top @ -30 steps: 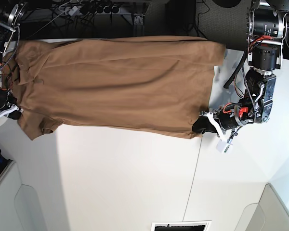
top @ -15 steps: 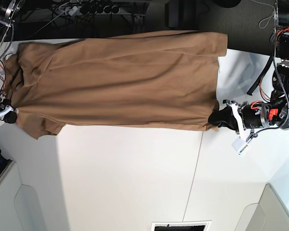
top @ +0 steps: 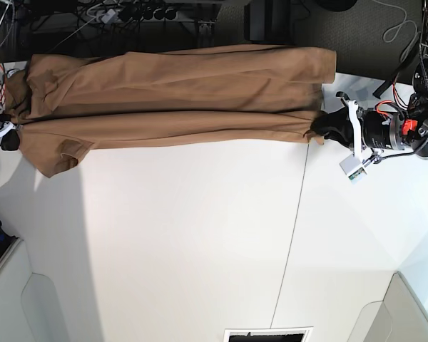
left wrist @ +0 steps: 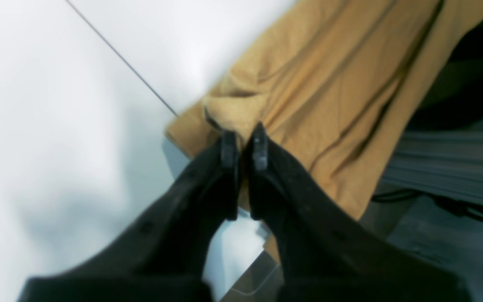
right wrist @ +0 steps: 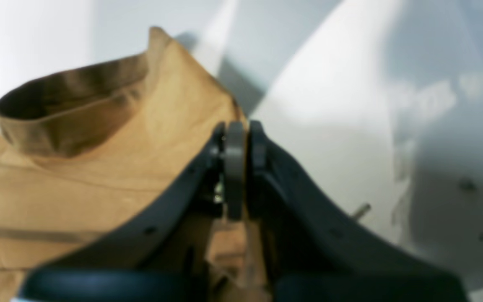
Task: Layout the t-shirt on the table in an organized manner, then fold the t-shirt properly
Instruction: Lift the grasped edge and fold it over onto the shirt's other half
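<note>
The table (top: 200, 242) fills most of the base view, a wide white top with a thin dark seam (top: 292, 242) running across it and a great deal of bare room toward the view's bottom. The t-shirt (top: 178, 96) lies well away from that room: it is a long tan band stretched along the table's far edge at the top of the view, its long axis running from one arm to the other. Part of its width seems to hang over or sit right at that edge, and the left wrist view shows cloth passing beyond the tabletop.

The left gripper (top: 327, 128) is at the view's right end of the band, its jaws closed tight on a bunched corner of cloth, probably the hem. The right gripper (top: 8, 137) is at the opposite end, barely inside the frame, jaws likewise pinched together on fabric beside a short sleeve (right wrist: 69, 109) that stands up open-mouthed in the right wrist view.

With both ends held and the shirt taut between them, neither arm is nearer; each owns its end. My judgement is that the layout step is unfinished. The coming move likely calls for both arms to carry the cloth together toward the open table, across the shirt's long axis, keeping tension even so it spreads flat instead of slipping off the edge.
</note>
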Robot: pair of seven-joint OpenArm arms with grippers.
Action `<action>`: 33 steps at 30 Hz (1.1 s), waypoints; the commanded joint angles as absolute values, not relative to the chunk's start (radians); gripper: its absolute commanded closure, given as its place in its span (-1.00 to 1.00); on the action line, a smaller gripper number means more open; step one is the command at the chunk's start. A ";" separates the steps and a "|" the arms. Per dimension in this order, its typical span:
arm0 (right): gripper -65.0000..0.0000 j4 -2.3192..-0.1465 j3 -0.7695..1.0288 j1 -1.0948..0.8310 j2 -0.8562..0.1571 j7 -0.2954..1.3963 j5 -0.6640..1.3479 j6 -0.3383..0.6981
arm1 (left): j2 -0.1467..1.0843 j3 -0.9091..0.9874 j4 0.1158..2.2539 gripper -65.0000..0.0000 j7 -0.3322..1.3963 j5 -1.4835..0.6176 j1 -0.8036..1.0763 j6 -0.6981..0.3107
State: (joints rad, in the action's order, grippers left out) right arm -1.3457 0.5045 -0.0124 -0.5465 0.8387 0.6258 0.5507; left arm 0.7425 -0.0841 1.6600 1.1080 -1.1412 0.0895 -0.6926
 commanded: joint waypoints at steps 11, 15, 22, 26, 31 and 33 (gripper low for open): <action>0.16 -1.369 0.527 -0.045 -0.573 0.842 0.670 0.546 | 0.744 -0.073 1.674 0.91 1.100 -1.155 0.153 -0.698; 0.16 -1.412 0.576 -0.045 -0.566 0.851 0.723 0.546 | 0.722 -0.073 1.674 0.90 1.095 -1.134 0.153 -0.698; 1.00 -1.539 0.613 -0.046 -0.545 0.956 0.778 0.549 | 0.700 -0.073 1.674 0.91 1.091 -1.131 0.153 -0.698; 1.00 -1.545 0.613 -0.048 -0.533 1.058 0.915 0.592 | 0.698 -0.073 1.674 0.91 1.076 -1.098 0.153 -0.698; 1.00 -1.545 0.591 -0.087 -0.479 1.166 1.058 0.626 | 0.698 -0.073 1.674 0.91 1.069 -1.091 0.152 -0.698; 1.00 -1.545 0.561 -0.105 -0.460 1.170 1.067 0.626 | 0.698 -0.073 1.674 0.91 1.064 -1.092 0.152 -0.698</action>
